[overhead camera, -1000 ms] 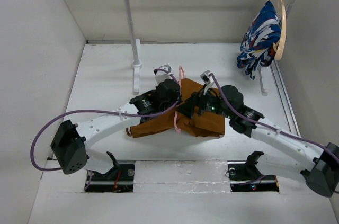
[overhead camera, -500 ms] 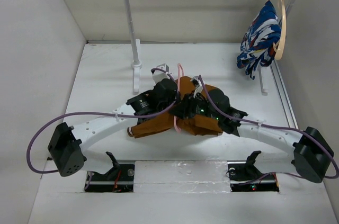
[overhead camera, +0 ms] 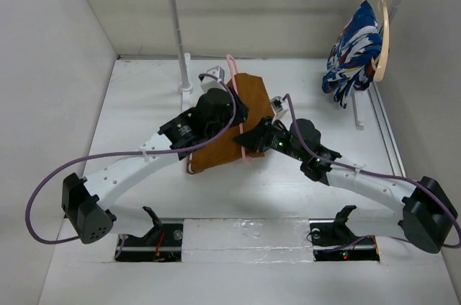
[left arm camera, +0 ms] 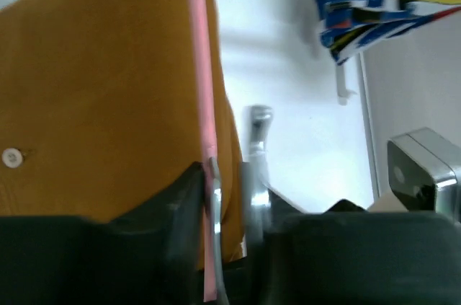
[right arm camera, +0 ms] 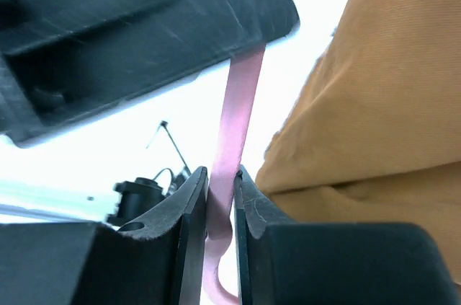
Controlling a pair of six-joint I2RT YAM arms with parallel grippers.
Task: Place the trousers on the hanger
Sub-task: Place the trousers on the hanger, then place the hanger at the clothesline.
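At table (overhead camera: 137,114) centre: pink hanger (overhead camera: 232,73) at left gripper's opening jaws near hook, clamped by right gripper (right arm camera: 222,189) at far end; likely steadies draped rust-brown trousers (overhead camera: 245,107) against sliding off.

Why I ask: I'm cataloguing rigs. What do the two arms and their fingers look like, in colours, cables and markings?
The left arm and right arm share one build: white curved links, black joint housings and black bases. Rows of small holes dot the left arm's white link. A purple cable loops along each arm. The left fingers and right fingers are plain black.
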